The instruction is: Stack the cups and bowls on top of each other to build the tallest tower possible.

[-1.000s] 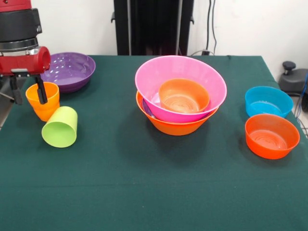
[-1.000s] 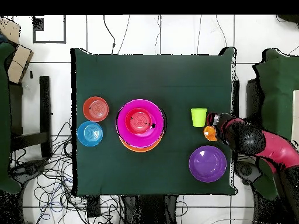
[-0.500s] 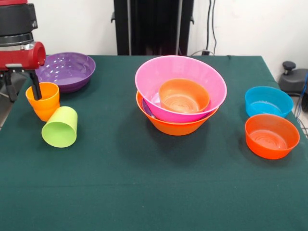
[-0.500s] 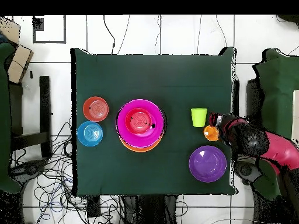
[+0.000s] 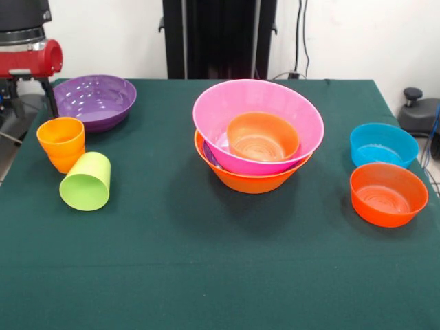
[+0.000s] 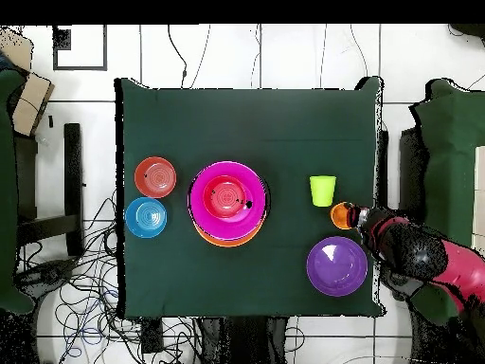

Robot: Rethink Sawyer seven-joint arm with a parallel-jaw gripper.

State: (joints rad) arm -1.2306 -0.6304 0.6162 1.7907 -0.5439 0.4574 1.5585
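The tower [image 5: 258,130] stands mid-table: a large yellow-orange bowl [image 5: 247,180] at the base, a sliver of purple bowl [image 5: 209,155], the large pink bowl [image 5: 275,100] and a small red-orange bowl [image 5: 262,137] inside; it also shows in the overhead view [image 6: 227,202]. An orange cup [image 5: 62,143] [image 6: 340,215] stands upright at the left. A lime green cup [image 5: 86,181] [image 6: 323,190] lies on its side, touching it. My gripper [image 5: 32,103] [image 6: 365,220] is open and empty, above and just left of the orange cup.
A wide purple bowl [image 5: 96,101] [image 6: 337,266] sits at the far left, close behind the cups. A blue bowl [image 5: 383,144] [image 6: 146,217] and a red-orange bowl [image 5: 388,194] [image 6: 155,176] sit at the right. The table's left edge runs beside the cups.
My gripper has risen and drawn back from the orange cup, where one finger was in front of the rim. The cup stays upright on the table.
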